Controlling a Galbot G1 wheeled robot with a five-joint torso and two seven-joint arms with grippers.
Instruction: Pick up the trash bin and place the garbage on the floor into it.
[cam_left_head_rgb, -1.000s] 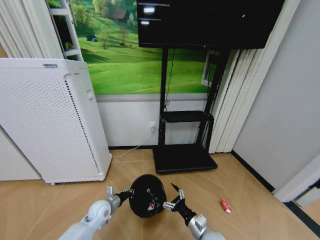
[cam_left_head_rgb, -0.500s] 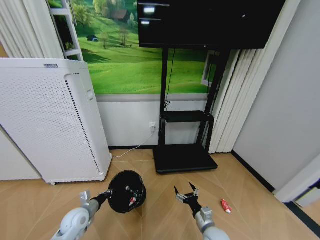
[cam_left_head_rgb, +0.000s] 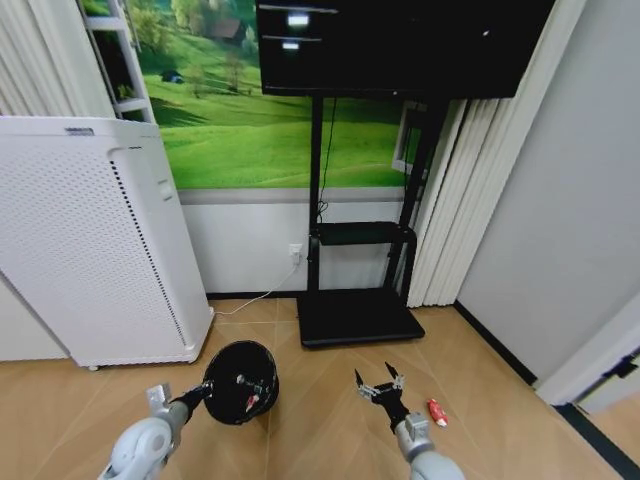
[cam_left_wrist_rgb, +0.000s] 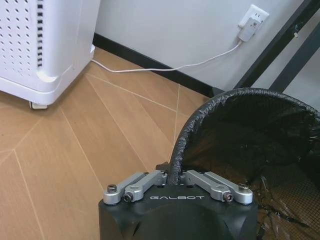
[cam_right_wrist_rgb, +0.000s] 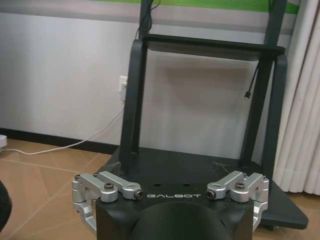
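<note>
The black wire-mesh trash bin (cam_left_head_rgb: 240, 382) hangs tilted just above the floor (cam_left_head_rgb: 320, 440), its mouth turned toward me. My left gripper (cam_left_head_rgb: 200, 393) is shut on its rim; in the left wrist view the gripper (cam_left_wrist_rgb: 174, 175) pinches the rolled rim of the bin (cam_left_wrist_rgb: 250, 125). Small white and red bits (cam_left_head_rgb: 250, 396) lie inside the bin. My right gripper (cam_left_head_rgb: 377, 382) is open and holds nothing, to the right of the bin. A red piece of garbage (cam_left_head_rgb: 436, 412) lies on the planks just right of it. The right wrist view shows that gripper (cam_right_wrist_rgb: 167, 167) with its jaws spread wide.
A tall white perforated appliance (cam_left_head_rgb: 90, 240) stands at the left by the wall, its cable (cam_left_head_rgb: 250, 300) running to a socket. The black TV stand base (cam_left_head_rgb: 358, 318) sits beyond the grippers. A grey wall and dark skirting (cam_left_head_rgb: 500, 350) close the right side.
My left arm has carried the bin leftward, away from the right gripper. The right gripper has drawn right, toward the red piece, with its jaws spread. The camera has turned slightly.
</note>
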